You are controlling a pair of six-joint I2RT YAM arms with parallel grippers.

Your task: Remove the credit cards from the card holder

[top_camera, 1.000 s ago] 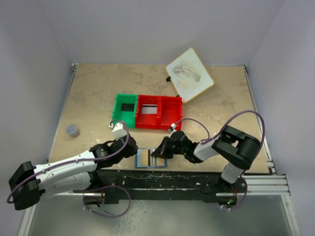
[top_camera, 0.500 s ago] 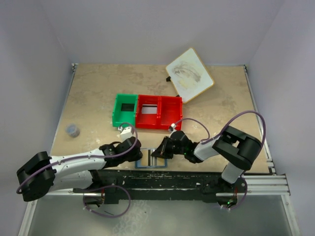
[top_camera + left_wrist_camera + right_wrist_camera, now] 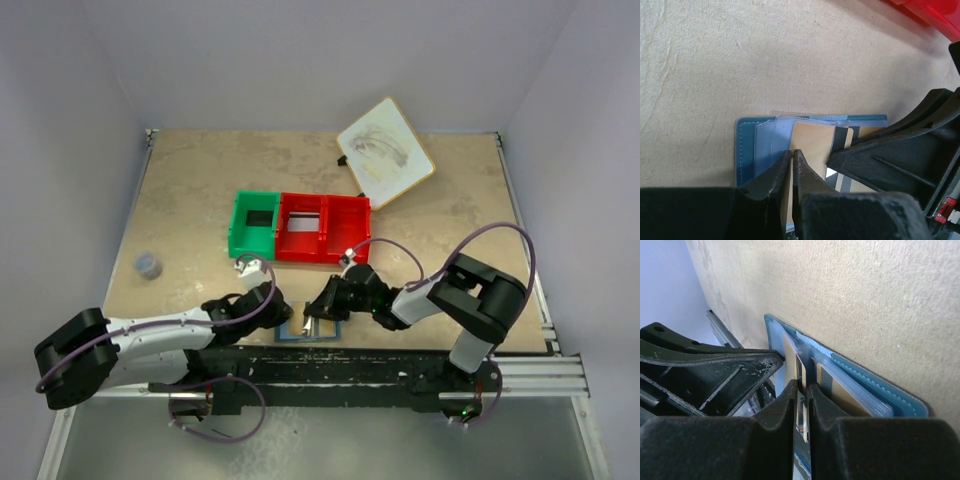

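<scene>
The blue card holder lies open at the table's near edge. A tan credit card with a dark stripe sticks out of its pale pockets. My left gripper is shut on this card's edge. From the right, my right gripper reaches the same spot; its jaws stand slightly apart with the card's thin edge between them. Another tan card sits in a clear pocket beside it. From above, both grippers meet over the holder.
A green bin and a red bin stand just behind the holder. A white wood-rimmed board lies at the back right. A small blue-grey round thing sits at the left.
My left gripper moved right onto the holder and closed on the tan card. My right gripper's jaws have parted a little.
</scene>
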